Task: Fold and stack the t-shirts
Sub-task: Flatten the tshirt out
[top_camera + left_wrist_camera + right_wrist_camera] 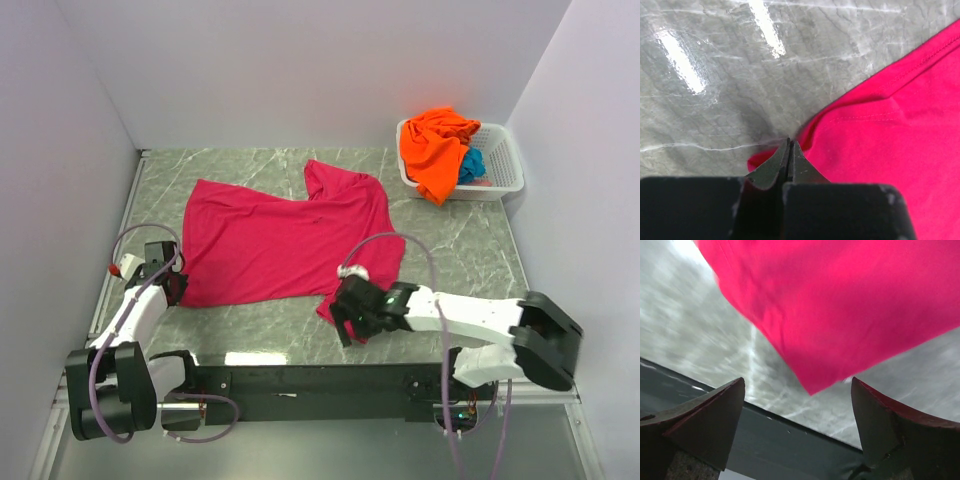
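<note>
Top view: the magenta shirt [280,240] lies spread on the table [450,250]; the orange shirt [435,145] and teal shirt [472,165] sit in the basket [505,150]. Left wrist: my left gripper [789,145] is clenched on its hem corner. Right wrist: my right gripper [797,382] gapes, released, another corner just ahead.

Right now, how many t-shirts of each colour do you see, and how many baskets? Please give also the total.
Pink t-shirt: 1
Orange t-shirt: 1
Teal-blue t-shirt: 1
White basket: 1
Total: 4 things (3 t-shirts, 1 basket)
</note>
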### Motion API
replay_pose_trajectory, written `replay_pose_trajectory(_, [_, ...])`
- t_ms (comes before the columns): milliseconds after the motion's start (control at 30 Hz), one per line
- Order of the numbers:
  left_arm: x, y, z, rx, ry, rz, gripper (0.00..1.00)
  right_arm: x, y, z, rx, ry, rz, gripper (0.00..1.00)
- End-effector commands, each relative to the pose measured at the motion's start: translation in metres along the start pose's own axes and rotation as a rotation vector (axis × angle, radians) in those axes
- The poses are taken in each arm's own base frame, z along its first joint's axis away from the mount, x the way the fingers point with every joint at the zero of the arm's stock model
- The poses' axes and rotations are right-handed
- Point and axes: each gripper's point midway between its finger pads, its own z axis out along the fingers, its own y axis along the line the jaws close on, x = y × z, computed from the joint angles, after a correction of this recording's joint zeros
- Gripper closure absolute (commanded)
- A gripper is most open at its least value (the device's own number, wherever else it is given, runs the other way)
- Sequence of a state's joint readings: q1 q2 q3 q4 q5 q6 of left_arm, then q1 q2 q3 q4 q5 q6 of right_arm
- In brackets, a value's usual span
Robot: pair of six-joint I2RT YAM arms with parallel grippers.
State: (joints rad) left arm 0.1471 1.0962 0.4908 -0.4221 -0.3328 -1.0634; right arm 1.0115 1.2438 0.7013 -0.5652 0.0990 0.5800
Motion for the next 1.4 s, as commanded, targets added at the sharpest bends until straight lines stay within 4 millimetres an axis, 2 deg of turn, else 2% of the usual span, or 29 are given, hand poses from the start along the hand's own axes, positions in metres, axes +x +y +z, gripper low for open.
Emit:
replay_pose_trajectory(0, [-0.001,-0.006,-0.002,0.041,-0.001,0.010,0.99,0.017,-0.004,0.006,0.123,0.054,-0.032,0.08])
replay_pose_trajectory(167, [-0.002,-0.008,-0.004,0.061,-0.009,0.006,0.99,0.029,-0.006,0.021,0.177,0.111,-0.033,0.14])
replay_pose_trajectory(233, [-0.003,-0.007,-0.004,0.055,-0.015,0.007,0.99,0.031,-0.007,0.024,0.188,0.110,-0.026,0.22])
replay_pose_trajectory(567, [-0.003,-0.008,-0.003,0.049,-0.007,0.008,0.99,0.033,-0.016,0.037,0.239,0.120,0.024,0.27])
replay_pose_trajectory(667, [-0.003,-0.008,-0.003,0.050,-0.012,0.007,0.99,0.032,-0.019,0.040,0.228,0.123,0.063,0.39])
replay_pose_trajectory(700, [-0.004,-0.008,-0.004,0.050,-0.014,0.006,0.99,0.032,-0.019,0.041,0.223,0.121,0.072,0.56])
replay_pose_trajectory(800, [-0.003,-0.009,-0.004,0.057,-0.011,0.010,0.99,0.032,-0.027,0.039,0.244,0.116,0.083,0.82])
replay_pose_trajectory(867, [-0.002,-0.010,-0.004,0.063,-0.008,0.012,0.99,0.030,-0.031,0.037,0.259,0.103,0.099,0.90])
replay_pose_trajectory(900, [-0.003,-0.010,-0.005,0.069,-0.010,0.016,0.99,0.028,-0.034,0.036,0.267,0.093,0.102,0.98])
replay_pose_trajectory(933, [-0.004,-0.012,-0.006,0.077,-0.010,0.014,0.99,0.025,-0.036,0.035,0.272,0.082,0.111,1.00])
replay_pose_trajectory(1033, [-0.003,-0.022,-0.010,0.122,0.002,0.019,0.99,0.004,-0.049,0.027,0.294,0.016,0.145,1.00])
replay_pose_trajectory(1133, [-0.007,-0.041,-0.019,0.196,0.015,0.015,0.99,-0.033,-0.068,0.009,0.322,-0.094,0.199,1.00])
replay_pose_trajectory(1233, [-0.016,-0.062,-0.031,0.253,0.005,0.011,0.99,-0.082,-0.083,-0.016,0.311,-0.238,0.268,1.00])
replay_pose_trajectory(1267, [-0.027,-0.083,-0.044,0.302,-0.010,0.012,0.99,-0.119,-0.093,-0.038,0.302,-0.349,0.309,1.00])
replay_pose_trajectory(1300, [-0.027,-0.083,-0.044,0.302,-0.010,0.012,0.99,-0.127,-0.090,-0.043,0.292,-0.368,0.313,1.00])
replay_pose_trajectory(1333, [-0.028,-0.091,-0.050,0.321,-0.014,0.016,0.99,-0.144,-0.100,-0.054,0.295,-0.427,0.350,1.00])
replay_pose_trajectory(1367, [-0.040,-0.104,-0.060,0.352,-0.040,0.004,0.99,-0.157,-0.103,-0.063,0.294,-0.462,0.351,1.00])
